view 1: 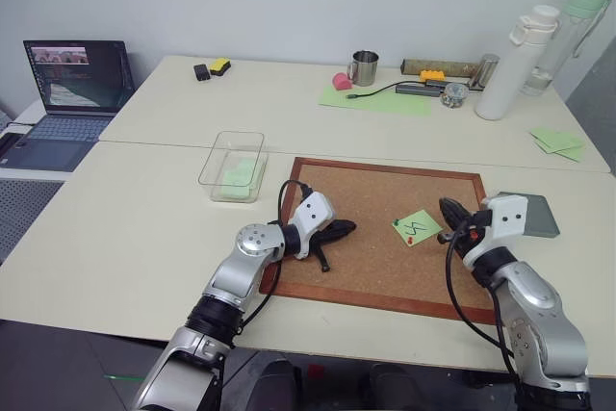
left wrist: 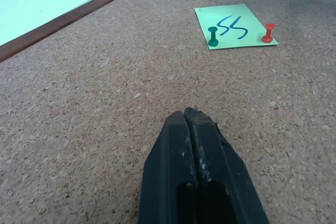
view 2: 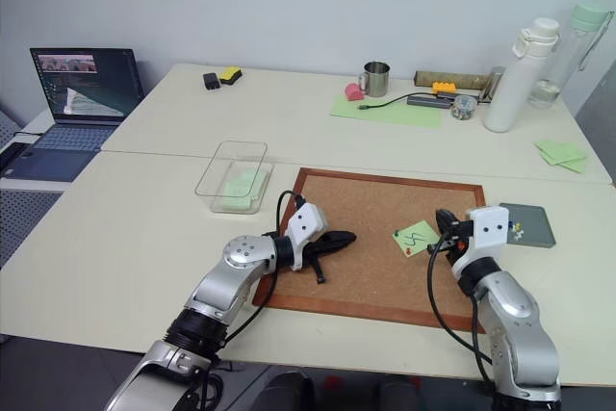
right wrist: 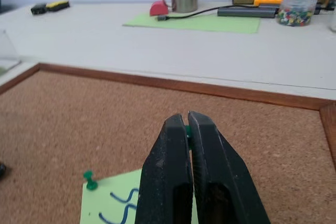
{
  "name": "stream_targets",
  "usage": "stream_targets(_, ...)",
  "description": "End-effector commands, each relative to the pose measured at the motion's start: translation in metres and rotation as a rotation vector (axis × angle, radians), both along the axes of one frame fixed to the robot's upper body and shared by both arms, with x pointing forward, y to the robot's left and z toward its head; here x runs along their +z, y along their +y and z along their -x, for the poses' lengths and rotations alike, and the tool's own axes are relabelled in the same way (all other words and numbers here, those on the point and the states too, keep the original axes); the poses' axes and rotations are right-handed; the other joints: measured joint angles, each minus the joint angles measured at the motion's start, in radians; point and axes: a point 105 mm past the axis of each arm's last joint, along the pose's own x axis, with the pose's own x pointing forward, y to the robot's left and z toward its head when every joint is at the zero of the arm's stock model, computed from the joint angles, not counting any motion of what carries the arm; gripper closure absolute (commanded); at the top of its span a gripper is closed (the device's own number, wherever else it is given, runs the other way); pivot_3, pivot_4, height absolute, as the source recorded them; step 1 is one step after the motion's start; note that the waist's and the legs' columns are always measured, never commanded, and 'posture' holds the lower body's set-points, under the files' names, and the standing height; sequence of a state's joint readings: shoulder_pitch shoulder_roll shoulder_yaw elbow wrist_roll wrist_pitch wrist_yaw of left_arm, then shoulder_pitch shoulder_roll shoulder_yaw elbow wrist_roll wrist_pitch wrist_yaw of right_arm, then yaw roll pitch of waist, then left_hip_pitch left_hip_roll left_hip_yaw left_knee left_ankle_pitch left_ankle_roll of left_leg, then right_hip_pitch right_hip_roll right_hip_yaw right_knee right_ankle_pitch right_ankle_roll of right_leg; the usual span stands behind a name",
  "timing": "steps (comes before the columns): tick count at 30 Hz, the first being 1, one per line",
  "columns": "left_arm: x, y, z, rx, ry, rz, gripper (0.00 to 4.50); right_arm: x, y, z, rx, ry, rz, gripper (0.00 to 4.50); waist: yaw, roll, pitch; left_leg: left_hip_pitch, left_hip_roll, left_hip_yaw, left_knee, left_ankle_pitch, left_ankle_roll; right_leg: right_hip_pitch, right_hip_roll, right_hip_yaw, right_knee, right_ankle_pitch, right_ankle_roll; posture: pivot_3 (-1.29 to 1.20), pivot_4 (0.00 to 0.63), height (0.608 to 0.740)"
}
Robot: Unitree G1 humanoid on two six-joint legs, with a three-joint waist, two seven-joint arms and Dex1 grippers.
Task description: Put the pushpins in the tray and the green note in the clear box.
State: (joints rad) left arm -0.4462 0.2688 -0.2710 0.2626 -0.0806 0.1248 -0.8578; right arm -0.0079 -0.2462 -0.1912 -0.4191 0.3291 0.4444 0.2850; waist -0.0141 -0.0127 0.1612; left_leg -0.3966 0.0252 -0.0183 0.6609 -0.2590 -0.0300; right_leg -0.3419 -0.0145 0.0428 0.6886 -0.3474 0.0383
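The green note (left wrist: 233, 24) with a dark squiggle lies on the cork board (view 1: 375, 199). A green pushpin (left wrist: 212, 36) and a red pushpin (left wrist: 268, 32) stand in it. My right gripper (view 1: 446, 209) hovers just right of the note, level. It is shut, with a small green pin head (right wrist: 187, 131) pinched at its tips. My left gripper (view 1: 342, 230) rests shut and empty on the cork, left of the note. The grey tray (view 2: 527, 223) sits off the board's right edge with tiny bits in it. The clear box (view 1: 234, 166) stands left of the board.
A green paper lies inside the clear box. At the back are a metal mug (view 1: 364, 67), a large green sheet (view 1: 380, 98), a jar of pins (view 1: 453, 94) and two bottles (view 1: 515, 64). A laptop (view 1: 72, 93) is at the far left. Loose green papers (view 1: 558, 141) lie at the right.
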Motion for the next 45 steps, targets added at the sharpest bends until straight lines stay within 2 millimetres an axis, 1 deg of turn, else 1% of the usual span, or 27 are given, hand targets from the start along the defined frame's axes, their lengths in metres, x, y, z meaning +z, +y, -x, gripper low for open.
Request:
stream_targets(1,-0.014,0.003,0.001,0.021,0.042,-0.038,4.5,0.024,-0.026,-0.004,-0.123,-0.076,-0.032,4.45,0.0,0.0,0.0,0.0,0.0,0.0,0.0,0.0,0.0,0.0,0.0,0.0,0.0,0.0,0.0,0.0,0.15,0.74)
stream_targets(2,-0.014,0.003,0.001,0.021,0.041,-0.037,4.5,0.023,-0.043,-0.006,-0.2,-0.065,-0.004,4.45,0.0,0.0,0.0,0.0,0.0,0.0,0.0,0.0,0.0,0.0,0.0,0.0,0.0,0.0,0.0,0.0,0.15,0.74)
stream_targets(4,-0.014,0.003,0.001,0.022,0.041,-0.037,4.5,0.02,-0.065,-0.008,-0.302,-0.039,0.049,4.45,0.0,0.0,0.0,0.0,0.0,0.0,0.0,0.0,0.0,0.0,0.0,0.0,0.0,0.0,0.0,0.0,0.15,0.74)
stream_targets(7,-0.015,0.001,0.002,0.018,0.043,-0.036,4.5,0.018,-0.11,-0.01,-0.462,0.003,0.106,4.45,0.002,0.0,0.0,0.0,-0.001,0.001,0.0,0.0,0.0,0.0,0.0,0.0,-0.001,0.0,0.0,0.0,0.15,0.74)
stream_targets(10,-0.014,0.001,0.002,0.018,0.043,-0.036,4.5,0.018,-0.133,-0.013,-0.531,0.024,0.103,4.45,0.001,0.001,0.0,0.0,-0.001,0.001,-0.001,0.0,0.0,0.0,0.0,0.001,-0.001,0.0,0.0,0.0,0.15,0.74)
stream_targets(11,-0.014,0.001,0.002,0.018,0.043,-0.036,4.5,0.016,-0.136,-0.015,-0.532,0.044,0.092,4.45,0.0,0.002,-0.001,0.0,-0.001,0.001,-0.001,0.0,0.0,0.0,0.0,0.001,-0.001,0.0,0.0,0.0,0.15,0.74)
stream_targets(13,-0.014,0.001,0.001,0.018,0.042,-0.037,4.5,0.011,-0.139,-0.021,-0.525,0.087,0.073,4.45,-0.003,0.002,-0.001,0.0,-0.001,0.001,-0.001,0.0,0.001,0.0,0.0,0.001,0.0,0.0,0.0,0.0,0.15,0.74)
stream_targets(17,-0.013,0.002,0.001,0.021,0.039,-0.038,4.5,0.003,-0.14,-0.029,-0.494,0.125,0.027,4.45,-0.004,0.002,-0.001,0.0,-0.002,0.001,-0.001,0.001,0.001,0.0,0.0,0.001,-0.001,0.0,0.0,0.0,0.15,0.74)
stream_targets(19,-0.013,0.004,0.001,0.026,0.037,-0.04,4.5,-0.003,-0.147,-0.029,-0.517,0.145,-0.01,4.04,-0.003,0.002,-0.001,-0.001,-0.002,0.001,-0.001,0.001,0.001,0.0,0.0,0.001,-0.001,0.0,0.0,0.0,0.15,0.74)
stream_targets(20,-0.013,0.005,0.001,0.028,0.037,-0.04,4.5,-0.004,-0.15,-0.029,-0.528,0.149,-0.021,3.97,-0.003,0.002,-0.001,-0.001,-0.002,0.001,-0.001,0.001,0.001,0.0,0.0,0.001,-0.002,0.001,0.0,0.0,0.15,0.74)
stream_targets(22,-0.013,0.006,0.002,0.031,0.037,-0.042,4.5,-0.004,-0.153,-0.028,-0.543,0.148,-0.025,3.46,-0.005,0.002,-0.001,-0.001,-0.002,0.001,-0.001,0.001,0.001,0.0,0.0,0.001,-0.002,0.001,0.001,0.0,0.15,0.74)
stream_targets(25,-0.014,0.007,0.002,0.035,0.038,-0.043,4.5,-0.003,-0.155,-0.028,-0.549,0.138,-0.036,2.83,-0.007,0.002,-0.001,-0.001,-0.002,0.001,-0.001,0.001,0.001,0.0,0.0,0.001,-0.002,0.001,0.001,0.0,0.15,0.74)
stream_targets(32,-0.013,0.006,0.003,0.032,0.04,-0.042,4.5,0.0,-0.156,-0.024,-0.539,0.129,-0.041,2.83,-0.01,0.002,-0.001,-0.001,-0.002,0.001,-0.002,0.001,0.001,0.0,0.0,0.001,-0.003,0.001,0.001,0.0,0.15,0.74)
stream_targets(35,-0.013,0.005,0.003,0.028,0.039,-0.042,4.5,-0.001,-0.155,-0.024,-0.525,0.134,-0.008,2.83,-0.01,0.002,-0.001,-0.002,-0.002,0.001,-0.002,0.001,0.001,0.0,0.0,0.001,-0.004,0.001,0.001,0.0,0.15,0.74)
stream_targets(39,-0.012,0.004,0.002,0.025,0.037,-0.043,4.5,-0.009,-0.152,-0.023,-0.506,0.167,0.008,2.83,-0.01,0.002,-0.001,-0.002,-0.002,0.001,-0.002,0.001,0.001,0.0,0.0,0.001,-0.005,0.001,0.001,0.0,0.15,0.74)
stream_targets(42,-0.012,0.005,0.001,0.025,0.034,-0.045,4.5,-0.02,-0.15,-0.023,-0.501,0.21,-0.027,2.83,-0.01,0.002,-0.001,-0.002,-0.002,0.001,-0.002,0.001,0.001,0.001,0.0,0.001,-0.005,0.001,0.002,0.0,0.15,0.74)
stream_targets(45,-0.011,0.005,0.001,0.027,0.032,-0.046,4.5,-0.025,-0.151,-0.021,-0.51,0.228,-0.068,2.83,-0.01,0.002,-0.001,-0.002,-0.002,0.001,-0.002,0.001,0.001,0.001,0.0,0.001,-0.006,0.002,0.002,0.0,0.15,0.74)
